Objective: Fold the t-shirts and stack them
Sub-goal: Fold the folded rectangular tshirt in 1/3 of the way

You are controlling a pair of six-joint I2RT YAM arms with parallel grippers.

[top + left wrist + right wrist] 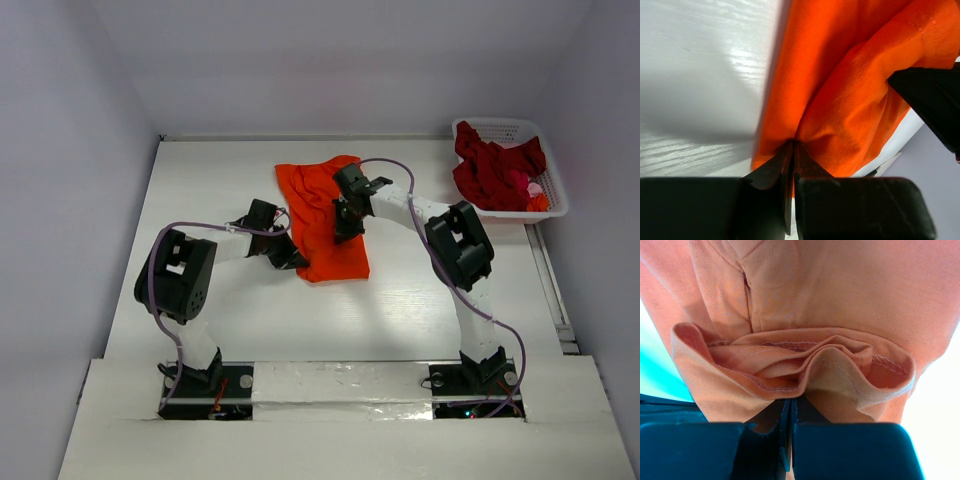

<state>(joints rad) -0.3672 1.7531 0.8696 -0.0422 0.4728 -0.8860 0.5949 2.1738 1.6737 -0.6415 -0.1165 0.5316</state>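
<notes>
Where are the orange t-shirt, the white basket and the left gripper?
orange t-shirt [335, 258]: top external view, flat lower part of the cloth.
white basket [500, 124]: top external view, far rim.
left gripper [793, 150]: left wrist view, between fingertips shut on the shirt's edge.

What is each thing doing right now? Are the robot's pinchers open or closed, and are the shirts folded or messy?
Bright orange cloth t-shirt: on the white table, partly folded over, not neat yet.
Left gripper: shut, pinching the orange shirt's edge.
Right gripper: shut, pinching the orange shirt's bunched hem.
Dark red cloth shirts: crumpled, unfolded, in the basket.
White plastic lattice basket: upright, holding the red shirts.
</notes>
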